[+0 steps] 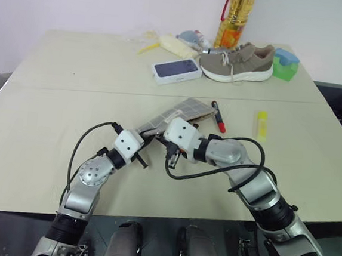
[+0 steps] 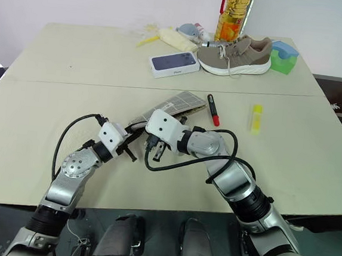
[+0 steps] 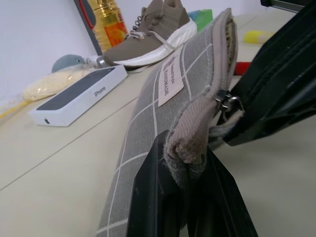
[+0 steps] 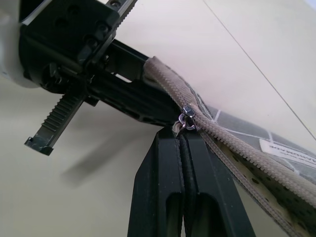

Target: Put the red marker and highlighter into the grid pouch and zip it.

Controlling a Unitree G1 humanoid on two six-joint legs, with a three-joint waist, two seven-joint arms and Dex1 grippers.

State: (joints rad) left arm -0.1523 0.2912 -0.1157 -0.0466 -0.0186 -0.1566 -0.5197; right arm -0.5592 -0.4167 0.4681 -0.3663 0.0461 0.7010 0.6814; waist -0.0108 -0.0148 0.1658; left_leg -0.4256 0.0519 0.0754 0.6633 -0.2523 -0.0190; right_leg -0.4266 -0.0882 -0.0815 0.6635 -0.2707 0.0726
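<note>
The grey grid pouch (image 1: pixel 187 110) lies mid-table with its near end lifted. My left gripper (image 3: pixel 185 160) is shut on the fabric tab at that near end. My right gripper (image 4: pixel 182 137) comes in from the right, shut on the metal zipper pull (image 4: pixel 186 118), which sits close to the left fingers. Beyond the pull the zipper teeth are apart. The red marker (image 1: pixel 219 116) lies on the table just right of the pouch. Further right lies the yellow highlighter (image 1: pixel 261 125). Both pens are outside the pouch.
At the back of the table stand a white phone box with a dark blue top (image 1: pixel 176 70), a tan shoe (image 1: pixel 236 62), an oil bottle (image 1: pixel 234 17) and a green block (image 1: pixel 284 64). A seam (image 1: pixel 72 88) crosses the table behind the pouch.
</note>
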